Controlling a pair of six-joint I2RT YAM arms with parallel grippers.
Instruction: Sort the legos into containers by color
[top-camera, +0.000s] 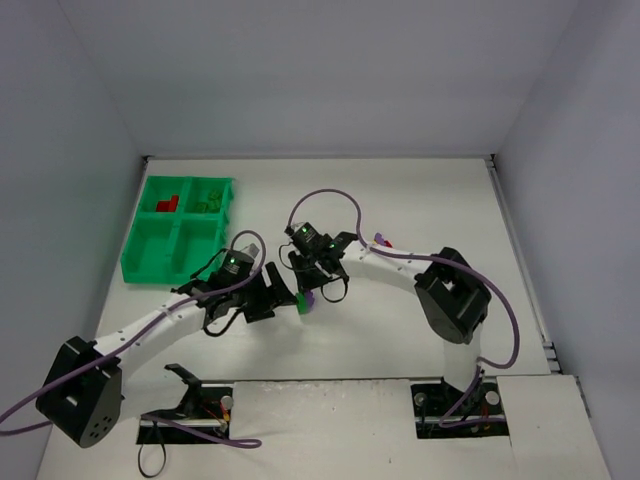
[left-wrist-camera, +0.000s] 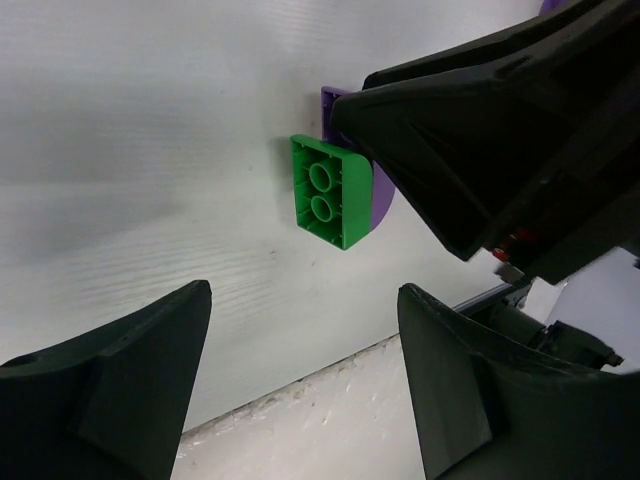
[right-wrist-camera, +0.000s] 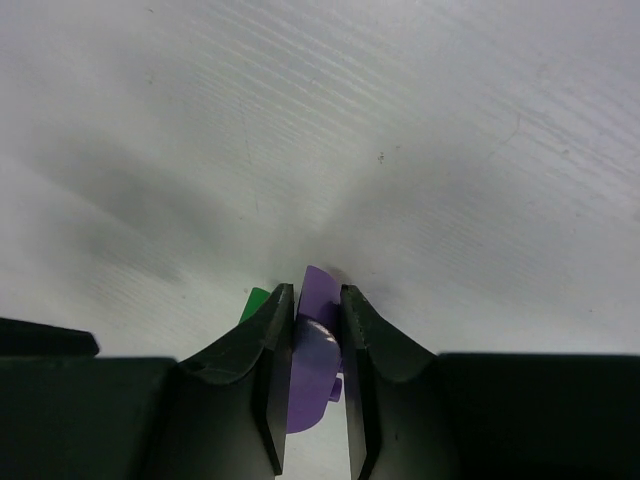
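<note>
Two fingers of the right claw (right-wrist-camera: 314, 310) are pressed onto a purple brick (right-wrist-camera: 310, 400), pinching it edge-on between the pads. A green brick (left-wrist-camera: 330, 190) is joined to the purple one, its hollow underside turned towards the left claw.

The grip looks firm, so I judge the lift to be the step in hand. It is best done straight up and slowly. That way the green neighbour comes along with the purple one.

The left claw (left-wrist-camera: 303, 295) is spread wide, holds nothing and hovers just beside the same pair. The two claws crowd each other, as the left comes in to grip the green brick while the right holds the purple one.

The tray (top-camera: 150, 262) sits well apart, at the far left of the desk. Red bricks (top-camera: 166, 204) lie in its far-left compartment and green ones (top-camera: 208, 198) in its far-right. The purple brick therefore belongs in one of the two near compartments, and it should be released low, inside the walls.

Much of the purple brick is covered by the right claw's fingers, so its full shape is unclear. I cannot tell whether it has left the desk. From above, the pair is a tiny blob under the claws. A small purple speck (top-camera: 380, 239) by the right arm is too small to identify.
</note>
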